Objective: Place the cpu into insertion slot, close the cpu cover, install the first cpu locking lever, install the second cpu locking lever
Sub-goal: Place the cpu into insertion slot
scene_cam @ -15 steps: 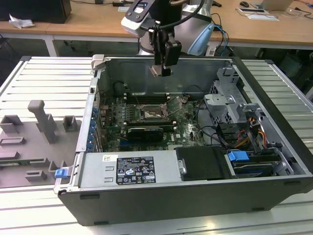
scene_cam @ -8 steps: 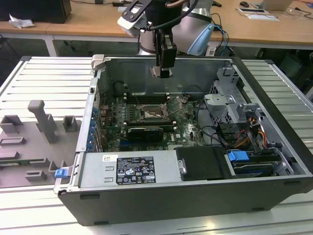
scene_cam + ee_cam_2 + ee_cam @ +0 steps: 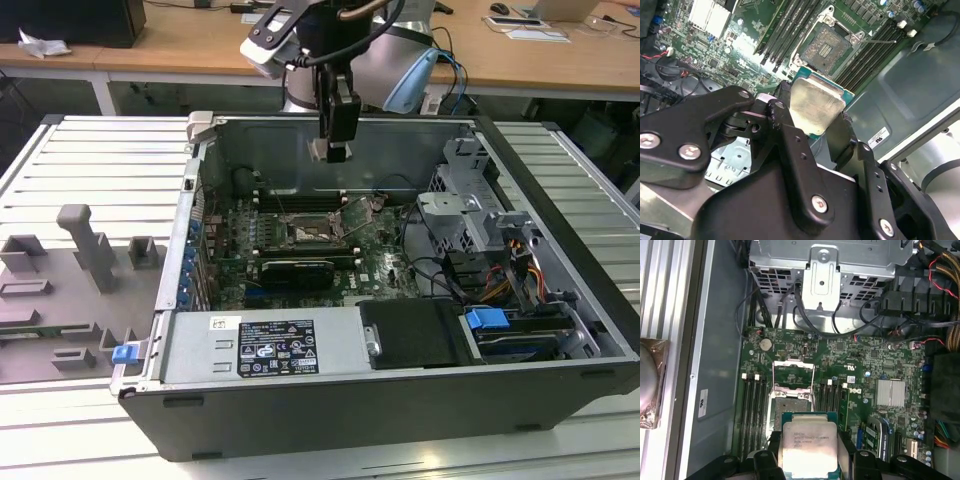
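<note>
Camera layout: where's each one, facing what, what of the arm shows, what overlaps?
Exterior view: off the arm, higher than the open computer case, looking down into it; the arm and gripper hang over the motherboard.
First wrist view: on the arm, facing down at the board; the gripper, shut on the cpu, shows before the insertion slot.
Second wrist view: on the arm, looking obliquely past the gripper's black linkage at the same cpu and slot.
Shared: all three show the slot; both wrist views show the held cpu.

Computer case [image 3: 300, 400] on slatted table [image 3: 80, 170]
</note>
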`<act>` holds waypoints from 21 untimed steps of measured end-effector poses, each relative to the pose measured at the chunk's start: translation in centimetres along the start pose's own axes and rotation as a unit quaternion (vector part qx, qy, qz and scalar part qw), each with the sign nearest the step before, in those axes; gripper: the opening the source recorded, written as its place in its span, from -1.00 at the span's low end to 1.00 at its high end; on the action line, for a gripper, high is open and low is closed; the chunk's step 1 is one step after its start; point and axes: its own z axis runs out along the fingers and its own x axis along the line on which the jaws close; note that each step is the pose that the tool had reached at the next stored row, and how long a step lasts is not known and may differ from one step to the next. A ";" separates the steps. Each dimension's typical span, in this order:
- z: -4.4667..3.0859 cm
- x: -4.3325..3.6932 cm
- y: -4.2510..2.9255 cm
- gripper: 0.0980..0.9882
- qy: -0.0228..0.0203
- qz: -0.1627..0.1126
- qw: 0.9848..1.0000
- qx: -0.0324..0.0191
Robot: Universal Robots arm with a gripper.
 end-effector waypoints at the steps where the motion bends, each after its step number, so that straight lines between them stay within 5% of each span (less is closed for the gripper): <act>1: 0.10 0.00 -0.01 -0.04 0.000 0.000 1.000 0.000; 21: 0.81 -0.01 -0.07 -0.04 0.000 0.000 1.000 0.000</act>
